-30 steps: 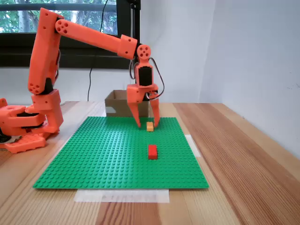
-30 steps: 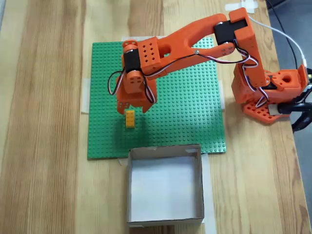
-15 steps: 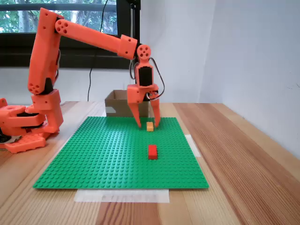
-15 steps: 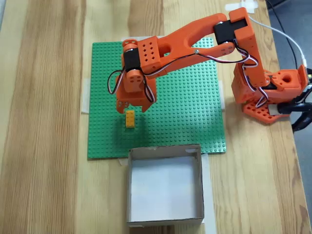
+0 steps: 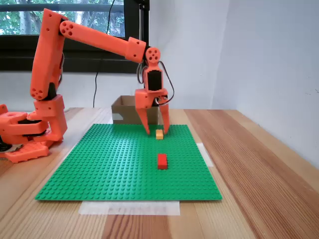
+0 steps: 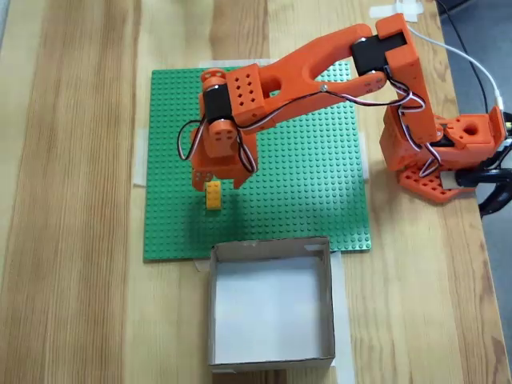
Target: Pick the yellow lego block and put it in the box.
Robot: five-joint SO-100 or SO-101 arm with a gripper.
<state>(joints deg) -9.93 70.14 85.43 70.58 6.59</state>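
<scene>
The yellow lego block [image 5: 159, 134] lies on the green baseplate [image 5: 99, 164], a little in front of the box [image 5: 124, 110]. My orange gripper [image 5: 156, 131] points straight down with its fingers open on either side of the block, tips close to the plate. From above, the gripper [image 6: 214, 185] overlaps the top end of the yellow block [image 6: 214, 197]. The brown cardboard box [image 6: 271, 247] stands just off the plate's lower edge and has nothing in it.
A red brick [image 5: 162, 161] sits on the plate nearer the camera than the yellow one. The arm's base [image 6: 444, 152] stands on the wooden table at the right, with cables beside it. White tape [image 5: 129, 207] holds the plate's edges.
The gripper has stayed at the yellow block, covering its end from above. The block, red brick and box have not moved.
</scene>
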